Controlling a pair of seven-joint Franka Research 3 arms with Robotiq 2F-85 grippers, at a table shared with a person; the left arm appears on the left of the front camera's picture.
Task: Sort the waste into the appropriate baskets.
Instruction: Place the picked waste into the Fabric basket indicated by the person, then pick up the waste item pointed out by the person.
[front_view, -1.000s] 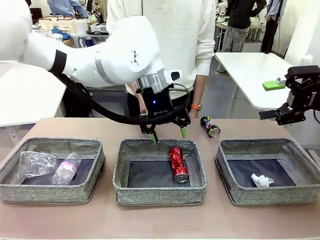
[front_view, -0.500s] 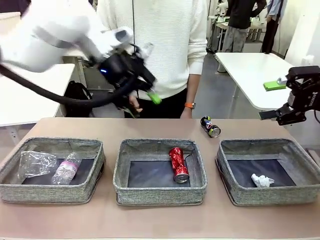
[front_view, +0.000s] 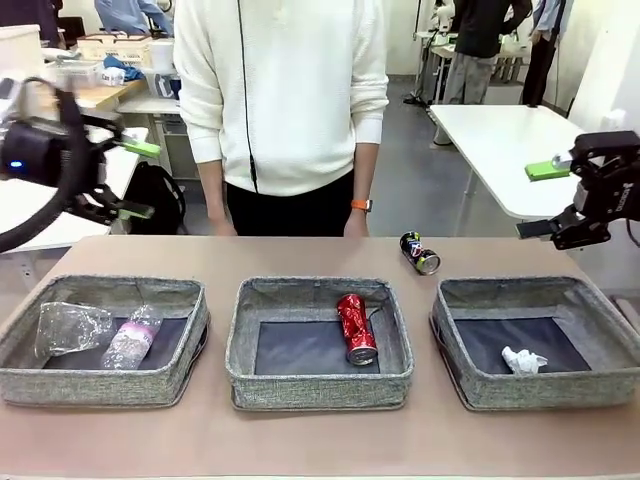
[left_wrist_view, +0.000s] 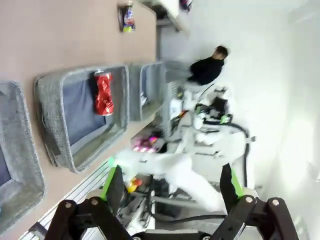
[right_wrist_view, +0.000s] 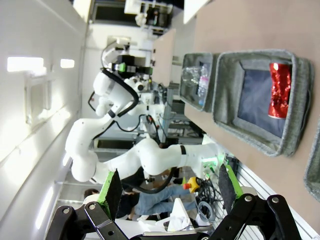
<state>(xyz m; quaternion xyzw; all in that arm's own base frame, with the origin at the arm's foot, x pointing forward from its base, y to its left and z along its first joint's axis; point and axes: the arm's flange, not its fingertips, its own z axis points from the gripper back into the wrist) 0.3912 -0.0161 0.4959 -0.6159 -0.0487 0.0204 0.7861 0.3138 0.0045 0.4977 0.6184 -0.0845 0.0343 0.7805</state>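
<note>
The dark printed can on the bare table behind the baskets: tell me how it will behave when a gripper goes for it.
The dark printed can lies on its side, so a nudge would probably roll it. It looks dented, so it may give when gripped.

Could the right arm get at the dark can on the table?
Probably yes. The dark can lies in the open beyond the baskets, nothing on or over it, and the right gripper hangs open off to its side.

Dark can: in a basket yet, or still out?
Out. The dark can lies on its side on the bare table, behind the gap between the middle basket and right basket.
</note>
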